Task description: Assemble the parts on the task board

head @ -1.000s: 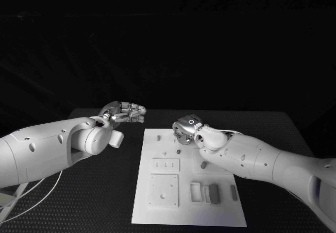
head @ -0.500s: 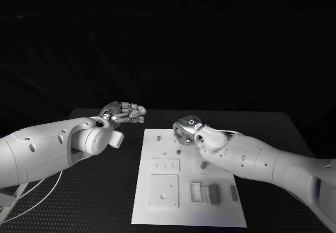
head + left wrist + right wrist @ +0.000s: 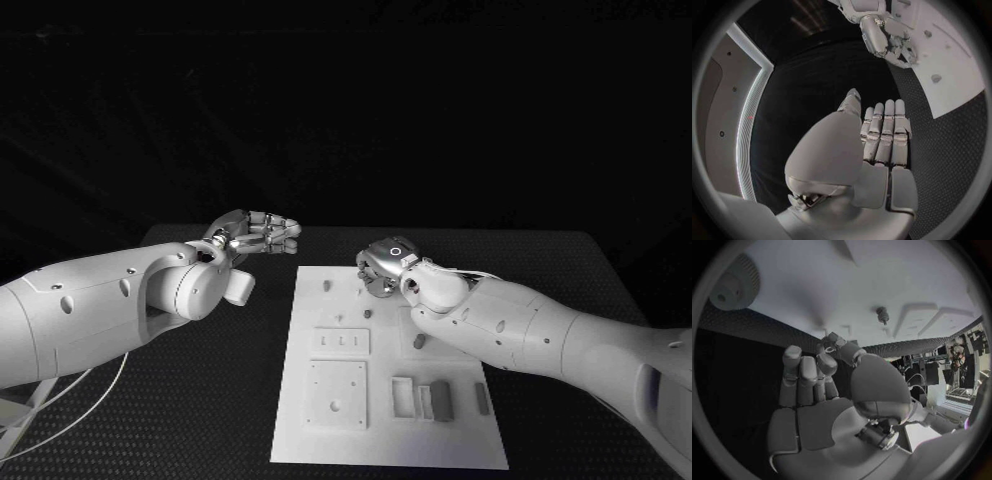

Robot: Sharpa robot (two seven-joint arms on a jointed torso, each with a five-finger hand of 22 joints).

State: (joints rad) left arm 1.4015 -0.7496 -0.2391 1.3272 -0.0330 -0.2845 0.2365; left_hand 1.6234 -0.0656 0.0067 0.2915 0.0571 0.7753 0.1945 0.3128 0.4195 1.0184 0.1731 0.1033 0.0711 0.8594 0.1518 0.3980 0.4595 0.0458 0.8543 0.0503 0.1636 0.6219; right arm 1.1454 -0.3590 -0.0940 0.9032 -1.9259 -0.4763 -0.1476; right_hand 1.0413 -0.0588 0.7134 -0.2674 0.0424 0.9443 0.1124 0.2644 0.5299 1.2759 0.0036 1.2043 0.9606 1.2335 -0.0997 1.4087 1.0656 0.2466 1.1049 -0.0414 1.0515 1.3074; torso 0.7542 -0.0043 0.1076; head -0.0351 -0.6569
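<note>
Right now the task board (image 3: 325, 400) lies in the middle of the black table (image 3: 188, 420), its long side running from near to far. On its near part sit a square plate with holes (image 3: 336, 392), a smaller slotted block (image 3: 339, 342) just beyond it, and to the right a row of small rectangular parts (image 3: 433, 398); a few small pegs (image 3: 327, 285) stand toward the far end. The left hand (image 3: 257, 233) hovers over the table just off the board's far left corner, apart from the board, its fingers (image 3: 884, 131) straight and side by side, holding nothing. The right hand (image 3: 384, 266) is over the board's far end, palm down and fingers (image 3: 799, 377) curled downward near the pegs; whether it grips a part cannot be told from any view.
</note>
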